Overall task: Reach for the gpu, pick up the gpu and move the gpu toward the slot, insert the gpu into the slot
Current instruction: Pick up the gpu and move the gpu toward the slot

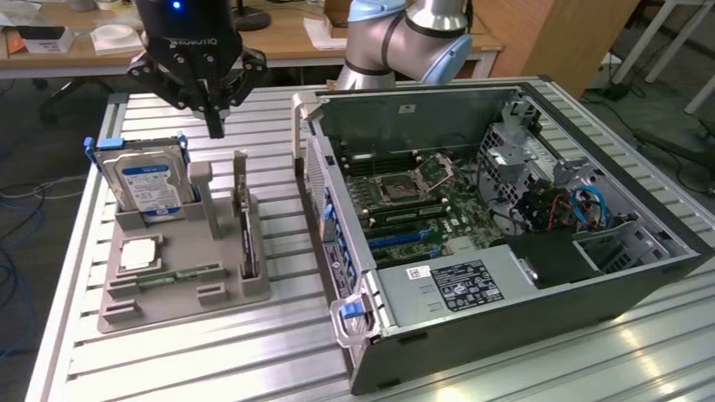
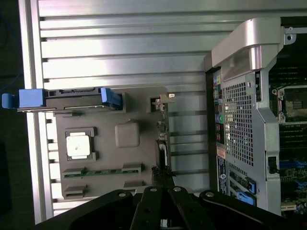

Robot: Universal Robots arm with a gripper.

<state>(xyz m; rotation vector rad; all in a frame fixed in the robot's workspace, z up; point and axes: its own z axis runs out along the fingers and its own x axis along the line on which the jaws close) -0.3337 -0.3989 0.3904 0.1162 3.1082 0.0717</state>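
Over slatted alu table [image 1: 167, 360], jaws pressed together near gpu [image 1: 243, 209], wood desk [image 1: 280, 38] behind

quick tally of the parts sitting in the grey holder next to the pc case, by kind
hard drive: 1
gpu: 1
processor chip: 1
memory stick: 1
total: 4

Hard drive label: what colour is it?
The label is blue with white print, on the silver hard drive. The exterior view shows it best.
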